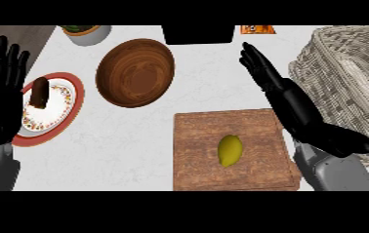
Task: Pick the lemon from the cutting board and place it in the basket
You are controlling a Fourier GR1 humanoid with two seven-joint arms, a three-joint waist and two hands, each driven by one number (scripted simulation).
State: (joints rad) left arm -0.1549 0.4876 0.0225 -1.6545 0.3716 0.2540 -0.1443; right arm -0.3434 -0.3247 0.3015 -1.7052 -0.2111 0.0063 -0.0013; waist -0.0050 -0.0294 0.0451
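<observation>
Hovering over the white counter (137, 129), the right hand (270, 76) is stretching its fingers straight, holding nothing. The lemon (230, 150) is lying on the board (194, 168) below-left of it; the basket (335, 66) is sitting just right. The left hand (10, 88) is resting open beside a plate (69, 105).

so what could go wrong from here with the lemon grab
1. The lemon lies loose on the cutting board; its rounded shape could let it roll or slip as fingers close.
2. The right hand is open, up past the board's far right corner, not over the lemon, so it must come back and could nudge the fruit.
3. The basket sits right beside that arm, so the lift could clip its rim.
</observation>
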